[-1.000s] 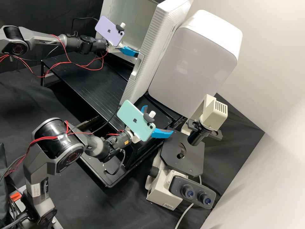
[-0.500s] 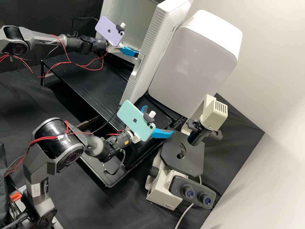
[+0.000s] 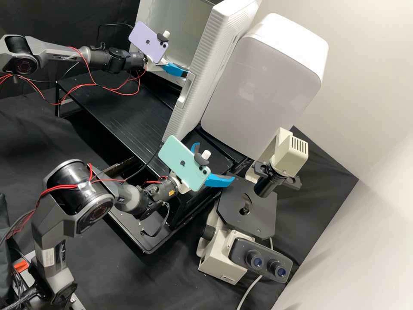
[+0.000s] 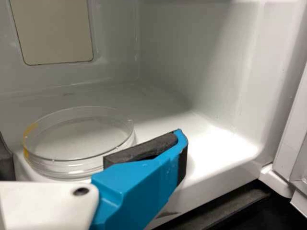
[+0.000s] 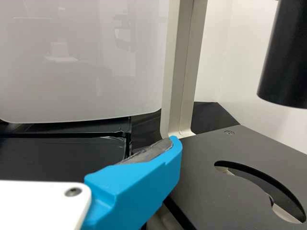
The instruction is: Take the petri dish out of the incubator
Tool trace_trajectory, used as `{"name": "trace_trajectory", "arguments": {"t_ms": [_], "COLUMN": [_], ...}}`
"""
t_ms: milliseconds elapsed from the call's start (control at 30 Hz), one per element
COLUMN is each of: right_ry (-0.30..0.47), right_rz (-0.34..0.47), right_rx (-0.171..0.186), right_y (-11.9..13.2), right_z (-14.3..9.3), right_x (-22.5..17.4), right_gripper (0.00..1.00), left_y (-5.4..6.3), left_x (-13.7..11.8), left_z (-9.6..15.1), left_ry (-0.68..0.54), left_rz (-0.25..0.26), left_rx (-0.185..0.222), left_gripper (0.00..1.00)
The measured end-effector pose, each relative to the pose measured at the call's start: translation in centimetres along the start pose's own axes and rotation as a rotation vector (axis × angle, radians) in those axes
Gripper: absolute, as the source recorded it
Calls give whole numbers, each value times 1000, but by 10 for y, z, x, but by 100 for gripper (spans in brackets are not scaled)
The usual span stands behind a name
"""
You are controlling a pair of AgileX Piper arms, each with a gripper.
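Because the round clear plastic petri dish (image 4: 79, 139) sits flat on the floor of the white box incubator (image 4: 216, 72), just beside the black pad of a blue finger (image 4: 144, 149), the left gripper (image 3: 175, 69) is the near one; it looks open and holds nothing, at the mouth of the box. The dish is round, so no side is longer; I think the jaws must go around its low wall. The right gripper (image 3: 211, 165) hangs open and empty, well apart, by the flat black microscope table (image 5: 230, 163).
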Motion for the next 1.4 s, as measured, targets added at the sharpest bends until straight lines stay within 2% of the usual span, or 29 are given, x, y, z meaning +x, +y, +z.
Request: {"name": "trace_trajectory", "arguments": {"t_ms": [1400], "right_ry": [0], "right_rz": [0], "right_rx": [0], "right_y": [0], "right_z": [0], "right_x": [0], "right_gripper": [100], "left_y": [0], "left_x": [0], "left_z": [2], "left_ry": [-18], "left_rz": [-4], "left_rx": [-2], "left_gripper": [0]}}
